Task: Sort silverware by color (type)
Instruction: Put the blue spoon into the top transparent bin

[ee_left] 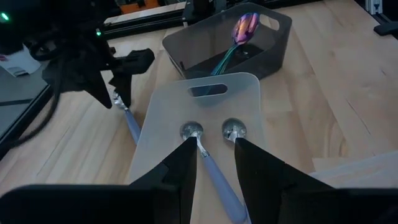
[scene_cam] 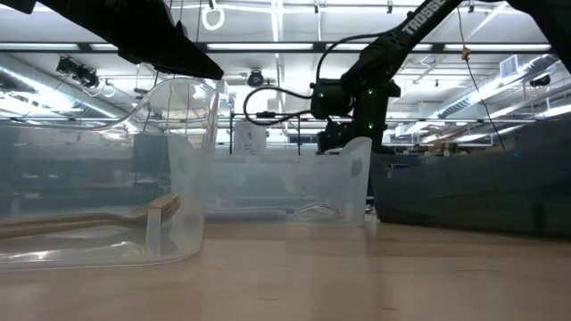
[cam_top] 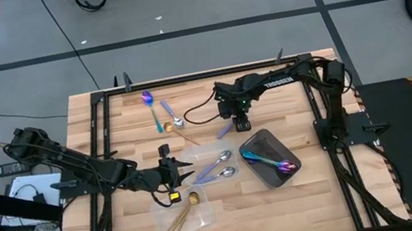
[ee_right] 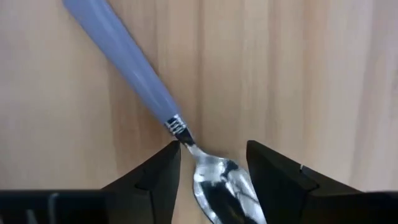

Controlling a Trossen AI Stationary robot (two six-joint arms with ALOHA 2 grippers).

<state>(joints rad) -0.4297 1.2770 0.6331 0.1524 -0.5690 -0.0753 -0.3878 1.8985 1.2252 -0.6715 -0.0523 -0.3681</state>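
right gripper, fingers spread, straddles a blue-handled silver spoon on the bare table, beside the dark tray. left gripper, also spread, hovers over a clear container holding two spoons. arm reads "trossen".

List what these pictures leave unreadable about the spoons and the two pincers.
- Right wrist view: the blue-handled spoon is cut off; the bowl tip runs under the bottom edge between the right pincer fingers.
- Low view: the gold utensils blur behind the clear container wall; their count cannot be told.
- Left wrist view: the left pincer hides part of a spoon handle.
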